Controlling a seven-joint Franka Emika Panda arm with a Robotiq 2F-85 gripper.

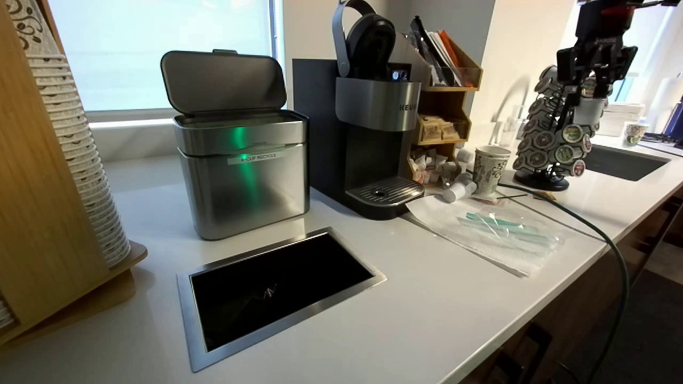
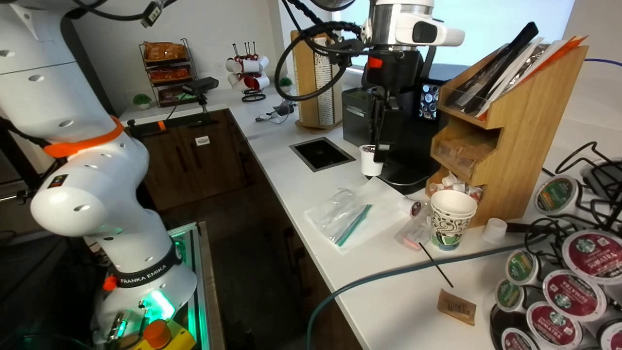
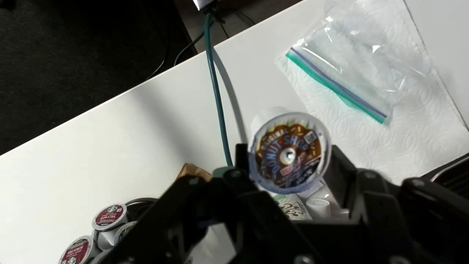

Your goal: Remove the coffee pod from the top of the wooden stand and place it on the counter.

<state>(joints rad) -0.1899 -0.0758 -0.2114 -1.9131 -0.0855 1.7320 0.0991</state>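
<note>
In an exterior view the counter (image 2: 398,311) ran from upper middle to bottom right, the wooden stand (image 2: 525,150) at upper right. In the wrist view the gripper (image 3: 289,161) pinched the coffee pod (image 3: 288,152) from both sides near centre. The pod hung roughly upright, off the stand; bare counter spread to its left, so shifting leftward, then lowering, was probably called for.

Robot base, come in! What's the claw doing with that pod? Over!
Gripper shut on coffee pod. Held above counter, not placed yet. Green cable across counter, plastic bag on paper towel: possibly in the way.
</note>
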